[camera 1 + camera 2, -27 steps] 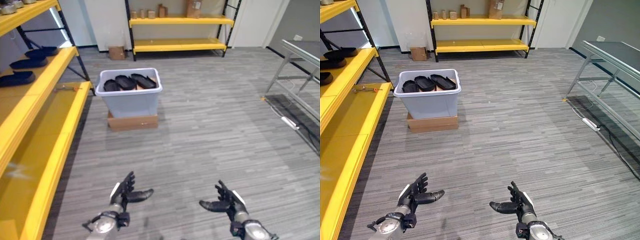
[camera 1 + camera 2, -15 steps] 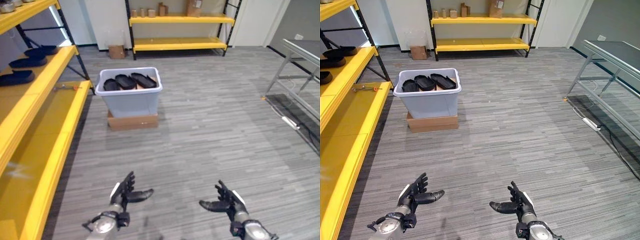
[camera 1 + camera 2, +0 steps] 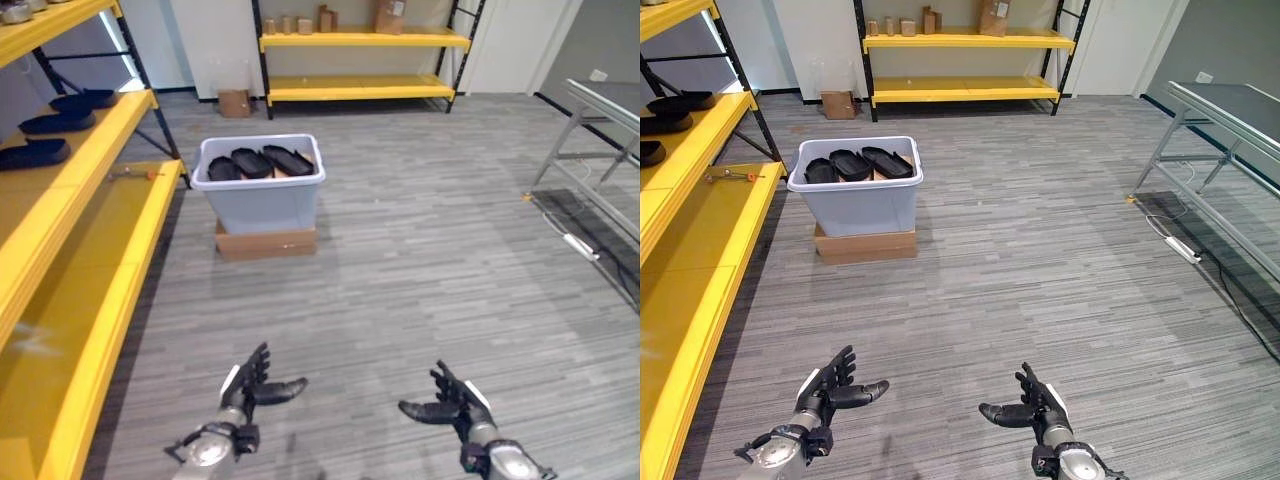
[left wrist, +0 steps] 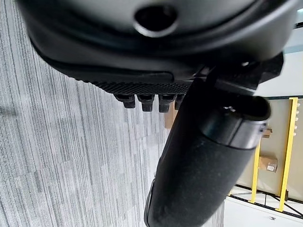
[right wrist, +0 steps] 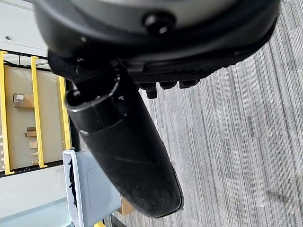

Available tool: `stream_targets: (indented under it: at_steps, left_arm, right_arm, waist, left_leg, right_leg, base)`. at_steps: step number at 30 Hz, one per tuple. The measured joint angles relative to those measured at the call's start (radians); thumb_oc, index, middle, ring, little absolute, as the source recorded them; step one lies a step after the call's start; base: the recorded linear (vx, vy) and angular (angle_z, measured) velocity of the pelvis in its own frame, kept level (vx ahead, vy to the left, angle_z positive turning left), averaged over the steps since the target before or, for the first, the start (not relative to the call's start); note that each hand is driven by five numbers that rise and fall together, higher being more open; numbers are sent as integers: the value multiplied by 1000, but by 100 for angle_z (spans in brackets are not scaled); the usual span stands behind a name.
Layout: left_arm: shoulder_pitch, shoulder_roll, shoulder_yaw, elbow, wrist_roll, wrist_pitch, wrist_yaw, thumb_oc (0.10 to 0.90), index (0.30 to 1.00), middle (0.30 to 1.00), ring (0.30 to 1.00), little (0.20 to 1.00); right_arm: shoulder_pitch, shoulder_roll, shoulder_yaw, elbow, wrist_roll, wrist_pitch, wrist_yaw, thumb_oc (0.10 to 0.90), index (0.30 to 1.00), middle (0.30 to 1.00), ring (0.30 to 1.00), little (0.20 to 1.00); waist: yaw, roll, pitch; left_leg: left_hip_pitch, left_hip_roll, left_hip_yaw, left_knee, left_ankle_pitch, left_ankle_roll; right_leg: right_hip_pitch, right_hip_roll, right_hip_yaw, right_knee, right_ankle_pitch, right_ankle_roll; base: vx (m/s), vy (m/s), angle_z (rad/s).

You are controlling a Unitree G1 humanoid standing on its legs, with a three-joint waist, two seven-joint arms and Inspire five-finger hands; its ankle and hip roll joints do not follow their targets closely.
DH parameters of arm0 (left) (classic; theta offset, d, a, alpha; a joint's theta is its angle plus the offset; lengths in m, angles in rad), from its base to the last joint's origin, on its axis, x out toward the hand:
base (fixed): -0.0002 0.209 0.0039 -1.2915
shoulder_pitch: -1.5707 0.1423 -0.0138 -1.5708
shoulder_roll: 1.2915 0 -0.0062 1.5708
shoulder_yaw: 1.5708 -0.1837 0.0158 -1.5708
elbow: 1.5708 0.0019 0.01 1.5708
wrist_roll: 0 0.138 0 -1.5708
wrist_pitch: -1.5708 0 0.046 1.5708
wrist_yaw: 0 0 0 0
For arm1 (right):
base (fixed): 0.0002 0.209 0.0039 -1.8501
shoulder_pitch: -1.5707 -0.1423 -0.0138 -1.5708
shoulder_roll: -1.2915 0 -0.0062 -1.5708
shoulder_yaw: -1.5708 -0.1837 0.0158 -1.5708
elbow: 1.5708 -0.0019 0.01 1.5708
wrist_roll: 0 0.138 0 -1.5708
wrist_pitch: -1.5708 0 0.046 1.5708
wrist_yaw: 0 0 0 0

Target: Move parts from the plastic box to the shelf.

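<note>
Storeroom or small warehouse-type workspace. Grey striped carpet-tile floor (image 3: 420, 270), plain white walls. Yellow-decked steel shelving (image 3: 70, 250) along left side, dark flat parts (image 3: 35, 152) laid on its middle level. 2nd yellow rack (image 3: 360, 65) against far wall, holding cardboard boxes and small items; loose cardboard box (image 3: 234, 103) on floor beside it. Pale plastic box (image 3: 260, 190) of dark parts sits on flat carton (image 3: 266, 243), near left shelving. Metal-framed table (image 3: 600, 130) at right edge.
</note>
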Motion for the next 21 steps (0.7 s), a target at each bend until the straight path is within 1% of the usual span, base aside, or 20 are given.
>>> stream_targets:
  at_steps: [10, 11, 12, 13, 14, 16, 18, 19, 21]
  left_arm:
    - [-7, 0, 0, 0, -1, -1, 1, 900, 1000, 1000, 1000, 1000]
    - [-17, 0, -2, 2, -1, -5, 2, 900, 1000, 1000, 1000, 1000]
    - [-41, 1, -6, 5, -2, -8, 2, 900, 1000, 1000, 1000, 1000]
    - [-55, 1, -9, 6, -2, -8, 1, 900, 1000, 1000, 1000, 1000]
    - [-59, 0, -10, 6, -2, -9, 1, 900, 1000, 1000, 1000, 1000]
    - [-62, 0, -10, 6, -2, -10, 1, 900, 1000, 1000, 1000, 1000]
    - [-62, 0, -10, 6, -2, -10, 1, 900, 1000, 1000, 1000, 1000]
    - [-63, 0, -10, 7, -2, -11, 1, 900, 1000, 1000, 1000, 1000]
    - [-64, 1, -9, 8, -2, -12, -1, 900, 1000, 1000, 1000, 1000]
  right_arm:
    - [-3, 0, 0, 0, -9, -13, -6, 900, 1000, 1000, 1000, 1000]
    - [-8, 0, 0, 0, -9, -17, -6, 900, 1000, 1000, 1000, 1000]
    - [-15, -3, -3, 0, -9, -24, -8, 900, 1000, 1000, 1000, 1000]
    - [-19, -3, -6, 0, -8, -24, -9, 900, 1000, 1000, 1000, 1000]
    - [-21, -3, -6, 0, -8, -24, -9, 900, 1000, 1000, 1000, 1000]
    - [-29, -4, -8, 0, -8, -27, -9, 900, 1000, 1000, 1000, 1000]
    - [-47, -7, -9, 0, -7, -29, -9, 900, 1000, 1000, 1000, 1000]
    - [-58, -7, -8, 0, -7, -31, -8, 900, 1000, 1000, 1000, 1000]
    - [-76, -8, -8, 0, -7, -33, -5, 900, 1000, 1000, 1000, 1000]
  waist:
    - [0, -1, 4]
    - [0, -4, 14]
    - [-2, -5, 34]
    - [-5, -7, 46]
    - [-6, -8, 48]
    - [-6, -5, 53]
    - [-10, 4, 67]
    - [-17, 7, 73]
    - [-17, 13, 80]
  left_leg:
    - [-3, -1, -3, 1, 0, 1]
    - [-22, -4, -3, 24, 2, 5]
    - [-40, -6, -12, 54, -8, 2]
    - [-42, -8, -20, 54, -8, 2]
    - [-50, -8, -19, 55, -13, -5]
    - [-57, -9, -19, 60, -14, -3]
    - [-54, -12, -18, 65, -16, 3]
    - [-57, -20, -17, 78, -24, 11]
    - [-67, -23, -5, 102, -36, 26]
  right_leg:
    - [-3, 0, -2, 1, -1, -2]
    - [-12, 0, -5, 15, -6, -7]
    - [-20, 0, -19, 32, -14, -10]
    - [-22, -1, -28, 34, -14, -10]
    - [-33, 0, -26, 42, -16, -10]
    - [-46, 0, -27, 59, -21, -9]
    - [-51, 0, -25, 80, -32, -6]
    - [-57, -4, -26, 98, -43, -3]
    - [-77, -4, -19, 141, -65, 3]
  base:
    - [-19, 10, 0]
    - [-84, 62, 15]
    - [-7, 54, 27]
    - [-4, 84, 23]
    - [4, 98, 10]
    - [2, 98, -2]
    - [-3, 128, -2]
    - [3, 150, -5]
    - [19, 171, -9]
